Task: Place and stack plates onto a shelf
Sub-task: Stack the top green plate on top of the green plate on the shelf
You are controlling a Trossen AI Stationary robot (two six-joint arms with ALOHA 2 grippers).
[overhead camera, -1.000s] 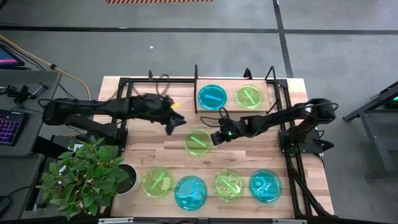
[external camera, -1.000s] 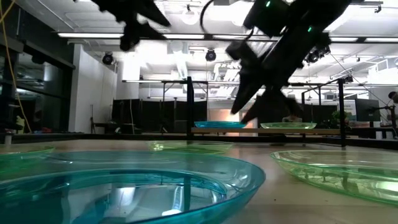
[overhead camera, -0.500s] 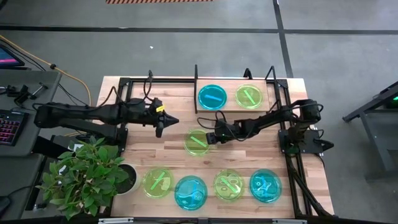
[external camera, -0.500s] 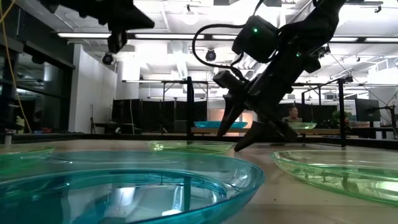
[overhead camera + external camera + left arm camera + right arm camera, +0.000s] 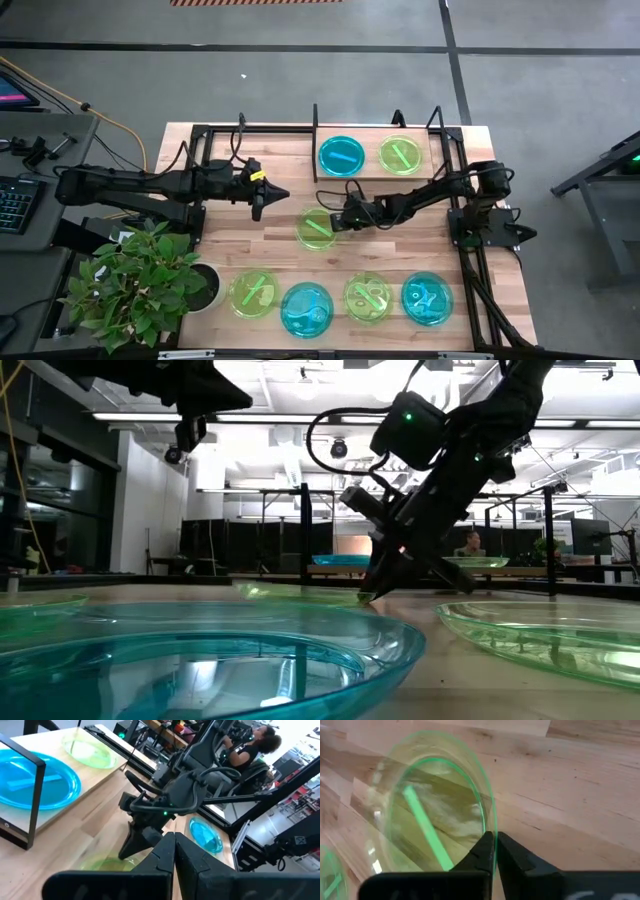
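Right pincer (image 5: 335,222) down low at the middle of the wooden surface (image 5: 270,250), clenched on the rim of a green plate (image 5: 318,228). In the right wrist view, both dark fingers (image 5: 481,851) pressed together with the thin green edge of that plate (image 5: 435,805) between them. Plate maybe tipped up a little on the pinched side; hard to tell for sure.

Left pincer (image 5: 282,193) hanging above the surface, left of the middle, a bit away from the green plate. Squeezed shut, nothing in it. Seen in the left wrist view too, fingertips (image 5: 172,851) touching, pointing toward the right arm.

On the shelf (image 5: 316,122) at the far side: one blue plate (image 5: 342,155) and one green plate (image 5: 400,154), side by side on the light board, not stacked.

Along the near edge of the surface, four more plates in a row: green (image 5: 254,294), blue (image 5: 306,309), green (image 5: 368,297), blue (image 5: 427,299). Very close to each other, some maybe touching.

A leafy potted plant (image 5: 140,280) at the near left corner of the surface, just beside the first green plate in the row.
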